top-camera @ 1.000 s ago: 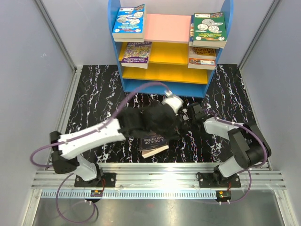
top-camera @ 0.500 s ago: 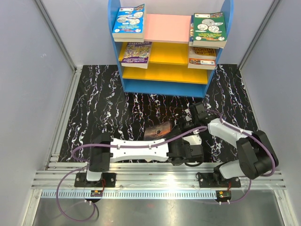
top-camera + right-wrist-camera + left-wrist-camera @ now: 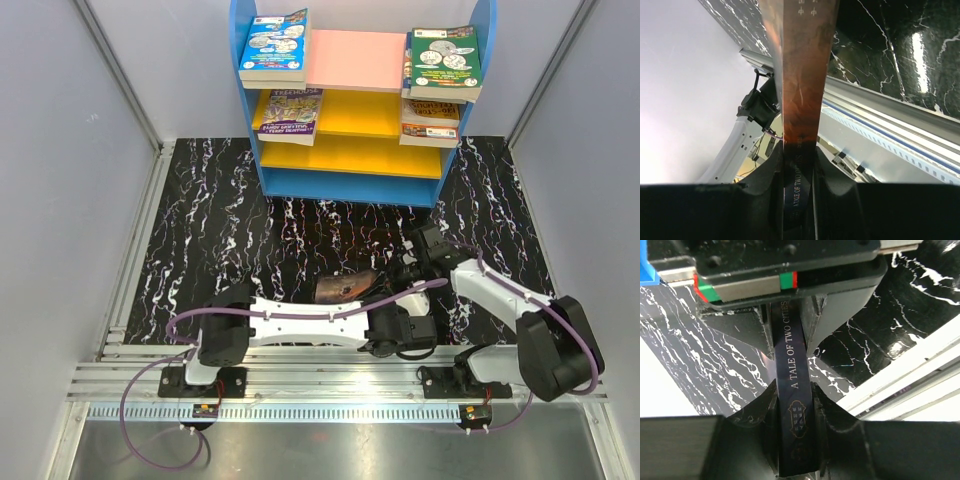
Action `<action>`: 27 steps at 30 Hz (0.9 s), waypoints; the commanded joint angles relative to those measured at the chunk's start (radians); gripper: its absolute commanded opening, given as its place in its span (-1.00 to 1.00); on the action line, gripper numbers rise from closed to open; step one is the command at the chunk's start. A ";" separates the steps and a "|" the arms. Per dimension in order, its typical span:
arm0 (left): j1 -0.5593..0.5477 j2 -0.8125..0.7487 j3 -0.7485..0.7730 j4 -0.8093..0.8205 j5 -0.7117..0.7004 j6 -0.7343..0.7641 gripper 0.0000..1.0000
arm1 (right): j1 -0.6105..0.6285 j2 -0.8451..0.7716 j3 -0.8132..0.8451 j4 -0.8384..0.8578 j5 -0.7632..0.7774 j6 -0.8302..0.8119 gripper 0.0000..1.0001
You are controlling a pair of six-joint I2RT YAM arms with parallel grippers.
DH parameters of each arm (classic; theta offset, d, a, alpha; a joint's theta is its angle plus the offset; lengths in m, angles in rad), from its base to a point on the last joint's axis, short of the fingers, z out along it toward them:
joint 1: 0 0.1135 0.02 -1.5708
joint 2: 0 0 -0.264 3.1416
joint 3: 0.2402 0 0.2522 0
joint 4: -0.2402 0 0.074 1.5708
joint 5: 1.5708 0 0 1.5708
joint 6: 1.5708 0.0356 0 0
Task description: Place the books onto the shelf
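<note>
Top external view: the dark brown book (image 3: 345, 287) is being held just inside the near edge of the marbled surface (image 3: 220, 220), right of the middle. It is well apart from the shelf (image 3: 340, 188) at the far edge, on which the other books (image 3: 275, 45) are already lying. In the wrist views the book is being gripped from two sides at once. The left gripper (image 3: 792, 390) is being pressed narrow against its spine, and the right gripper (image 3: 799, 159) is being clamped almost closed on the opposite end. A hand-over is probably being made, and the danger is being created by this double grip. If the arms are driven in different directions while both are pinching, the thin paperback is likely to be bent, creased or torn. If one grip is released before the other is firm, the book may be dropped onto the surface or left hanging askew, and a skewed book could be knocked against a blue side panel of the shelf. The left arm (image 3: 300, 325) and right arm (image 3: 490, 290) are also being crowded together at the near edge, so contact between them is being risked.
</note>
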 commanded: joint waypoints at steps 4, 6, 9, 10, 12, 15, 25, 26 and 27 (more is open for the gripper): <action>0.015 -0.082 -0.012 0.053 0.065 -0.036 -1.00 | 0.015 -0.143 0.080 -0.087 -0.085 -0.068 -0.86; 0.018 -0.138 -0.049 0.056 0.082 -0.056 -1.00 | 0.014 -0.154 0.155 -0.201 -0.034 -0.112 0.39; 0.042 -0.257 -0.121 0.089 0.130 -0.119 -1.00 | 0.009 -0.151 0.299 -0.378 0.081 -0.203 1.00; 0.052 -0.292 -0.141 0.103 0.163 -0.146 -1.00 | 0.001 -0.134 0.345 -0.430 0.146 -0.232 1.00; 0.088 -0.398 -0.205 0.149 0.196 -0.171 -1.00 | -0.009 -0.115 0.486 -0.570 0.216 -0.316 1.00; 0.150 -0.505 -0.307 0.235 0.279 -0.193 -1.00 | -0.043 -0.094 0.655 -0.711 0.358 -0.382 1.00; 0.525 -0.850 -0.466 0.563 0.634 -0.232 -1.00 | -0.246 -0.138 0.831 -0.894 0.439 -0.490 1.00; 0.574 -0.914 -0.486 0.671 0.683 -0.249 -1.00 | -0.247 -0.146 0.822 -0.890 0.426 -0.481 1.00; 0.628 -0.936 -0.508 0.725 0.785 -0.293 -1.00 | -0.247 -0.164 0.813 -0.886 0.412 -0.476 0.99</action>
